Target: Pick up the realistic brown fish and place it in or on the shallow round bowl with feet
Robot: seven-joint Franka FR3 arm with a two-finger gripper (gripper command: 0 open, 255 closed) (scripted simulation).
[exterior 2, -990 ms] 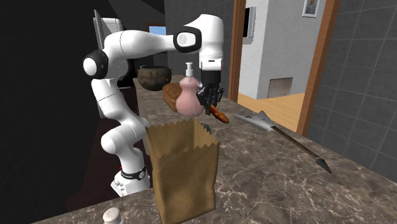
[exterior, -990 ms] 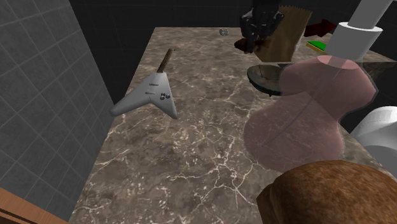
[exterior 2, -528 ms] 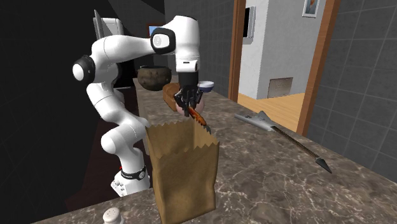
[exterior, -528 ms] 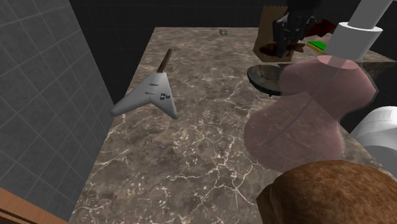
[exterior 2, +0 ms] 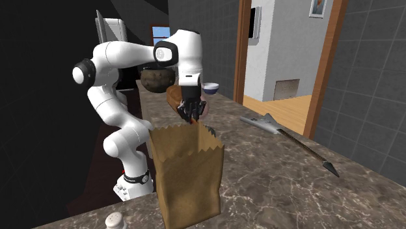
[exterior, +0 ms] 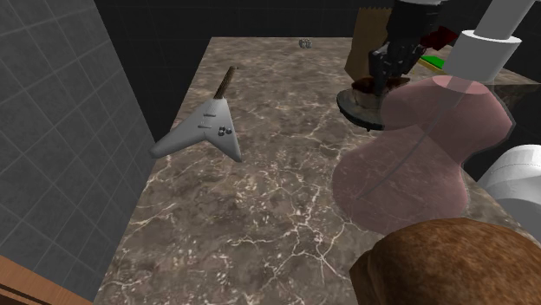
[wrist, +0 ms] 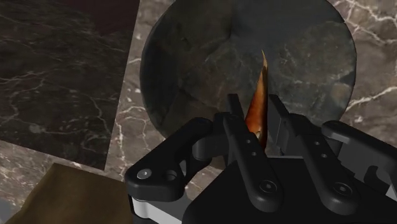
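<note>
Marble countertop (exterior: pixel 260 199): 1 grey V-shaped guitar (exterior: pixel 201 130) lies flat, near the grey tiled wall (exterior: pixel 61 130). 1 brown paper bag (exterior 2: pixel 189 175) stands upright with its top open. 1 pink bottle (exterior: pixel 416 156) stands just beside 1 brown loaf (exterior: pixel 451 264).

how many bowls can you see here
3: the shallow dark bowl under the gripper holding the fish; a deep brown bowl behind the arm; a small white bowl at the arm's right in the second exterior view. The paper bag may hide more.
</note>
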